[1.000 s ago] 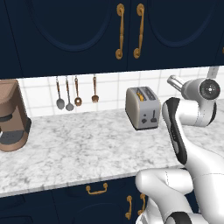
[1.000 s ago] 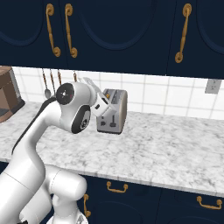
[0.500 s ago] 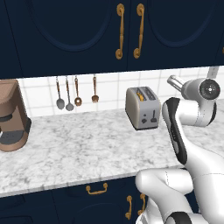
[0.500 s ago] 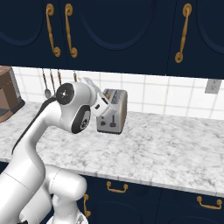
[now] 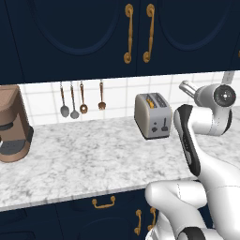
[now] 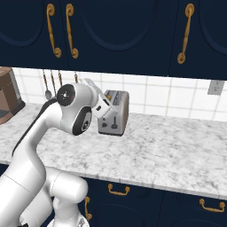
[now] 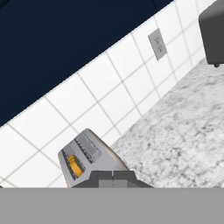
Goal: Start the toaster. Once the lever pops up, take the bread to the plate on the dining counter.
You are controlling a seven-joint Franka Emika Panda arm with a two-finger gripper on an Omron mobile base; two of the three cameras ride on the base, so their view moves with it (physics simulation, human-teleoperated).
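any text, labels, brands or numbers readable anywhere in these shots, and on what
None can be read.
toaster: its narrow face carries dark controls and the lever, with no legible marks or brand.
coffee machine: plain brown body, no lettering visible.
wall outlet: blank plate, no print.
cabinet doors and marble worktop: no signs or numbers.

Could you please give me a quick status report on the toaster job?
Gripper shut, empty, poised above the toaster. Bread sits in a slot. Lever not yet pressed. Nothing in the way.
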